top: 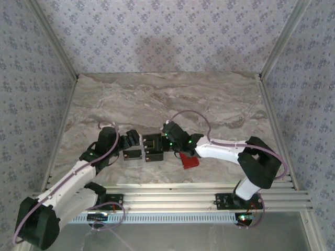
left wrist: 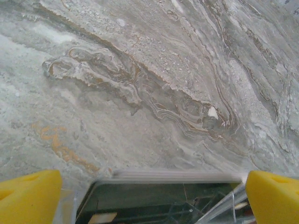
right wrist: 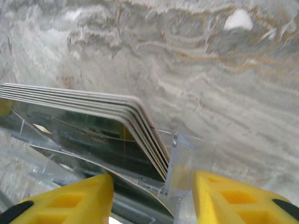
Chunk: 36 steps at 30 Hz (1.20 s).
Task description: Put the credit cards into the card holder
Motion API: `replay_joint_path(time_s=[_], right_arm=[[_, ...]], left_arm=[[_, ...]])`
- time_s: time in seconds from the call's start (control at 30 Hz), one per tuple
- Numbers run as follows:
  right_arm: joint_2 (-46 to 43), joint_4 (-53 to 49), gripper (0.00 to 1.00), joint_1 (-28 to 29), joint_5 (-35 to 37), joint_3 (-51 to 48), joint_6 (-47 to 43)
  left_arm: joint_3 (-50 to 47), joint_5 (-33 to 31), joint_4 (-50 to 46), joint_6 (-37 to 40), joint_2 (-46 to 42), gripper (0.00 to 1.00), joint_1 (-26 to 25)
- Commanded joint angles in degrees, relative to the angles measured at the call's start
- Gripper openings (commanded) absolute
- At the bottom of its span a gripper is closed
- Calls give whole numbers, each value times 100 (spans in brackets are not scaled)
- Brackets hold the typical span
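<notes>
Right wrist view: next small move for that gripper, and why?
Probably close the right gripper on the near corner of the stack of thin dark credit cards. That corner, standing in a clear plastic stand, sits between its yellow fingers; whether they pinch it is unclear. The left gripper hangs open at the stand, and the small flat red card holder lies apart nearby.

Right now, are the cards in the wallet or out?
Out. The cards sit stacked in a clear stand; the wallet lies apart from them.
</notes>
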Motion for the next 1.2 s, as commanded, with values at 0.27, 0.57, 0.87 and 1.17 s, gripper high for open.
replay_joint_path(time_s=[0.27, 0.57, 0.87, 1.17], right_arm=[[-91, 14, 68, 250, 99, -250, 103], [-47, 14, 71, 180, 53, -209, -5], [59, 244, 69, -38, -149, -176, -41], [138, 368, 66, -236, -364, -60, -127]], left_arm=[[-379, -61, -245, -249, -790, 100, -162], [-440, -575, -935, -396, -1076, 100, -168], [-818, -303, -380, -572, -1076, 100, -211], [-977, -458, 363, -713, -908, 100, -602]])
